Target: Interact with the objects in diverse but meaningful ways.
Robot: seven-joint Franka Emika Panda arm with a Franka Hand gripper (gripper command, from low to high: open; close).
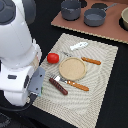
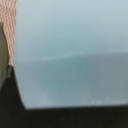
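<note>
Looming over the near corner of a woven placemat (image 1: 107, 55), the white Franka arm (image 1: 17, 52) fills the exterior view's left, its gripper partly hidden behind its own body, so whether the jaws stand wide or narrow cannot be told. In the wrist view a light blue cup (image 2: 75, 55) crowds almost the whole picture, blurred and very close to the camera; whether it is held cannot be told either. At the mat's centre lies a round tan plate (image 1: 72, 68). The red tomato (image 1: 53, 58) sits just beside the plate at ten o'clock; the white elongated piece (image 1: 78, 46) lies at twelve. An orange-handled utensil (image 1: 91, 61) rests near two o'clock, another (image 1: 72, 83) at six. The dark brown sausage (image 1: 58, 86) lies at seven o'clock. Two grey pots (image 1: 94, 16) stand close together on a brown board (image 1: 90, 29).
</note>
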